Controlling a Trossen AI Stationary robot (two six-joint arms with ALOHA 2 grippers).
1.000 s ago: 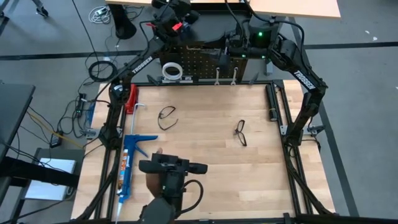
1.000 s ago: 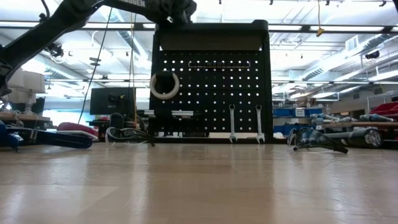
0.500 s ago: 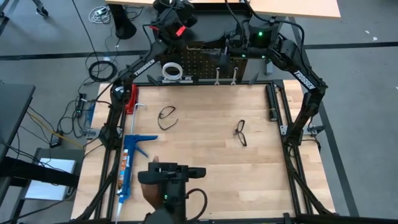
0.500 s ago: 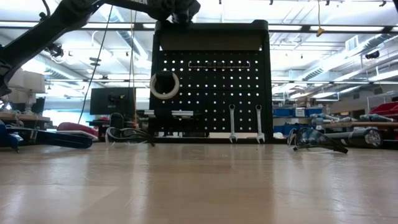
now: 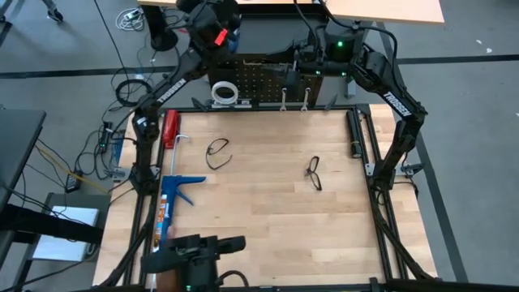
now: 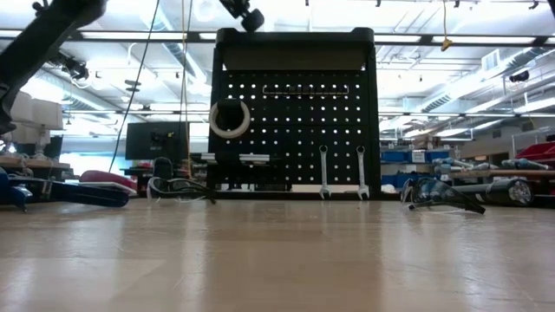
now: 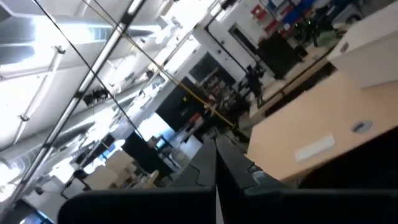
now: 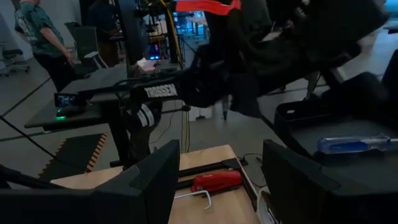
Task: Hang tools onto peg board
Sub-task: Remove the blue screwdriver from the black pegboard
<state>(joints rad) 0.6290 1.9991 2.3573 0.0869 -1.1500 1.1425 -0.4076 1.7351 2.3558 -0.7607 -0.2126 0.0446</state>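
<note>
The peg board (image 6: 295, 121) stands upright at the table's far edge. A white tape roll (image 6: 229, 119) hangs on a peg, and two silver wrenches (image 6: 323, 172) (image 6: 362, 172) hang by their upper ends. A blue-handled screwdriver (image 8: 354, 144) lies flat on a dark ledge, seemingly the board's top. Two safety glasses (image 5: 217, 152) (image 5: 315, 173) rest on the tabletop. My left gripper (image 7: 216, 186) is shut on nothing, high above the board's left top corner (image 6: 247, 13). My right gripper (image 8: 217, 180) stands open and empty over the board's top.
A long blue caulking gun (image 5: 166, 211) and a red-handled tool (image 5: 170, 128) lie along the table's left edge. A person with a dark device (image 5: 195, 247) is at the near edge. Bare wood (image 5: 268, 211) spreads between the glasses and the near edge.
My left gripper, still shut, has risen from just over the board's top and swung toward the far left, rolling at the wrist. The person at the near edge has shifted toward the left.
</note>
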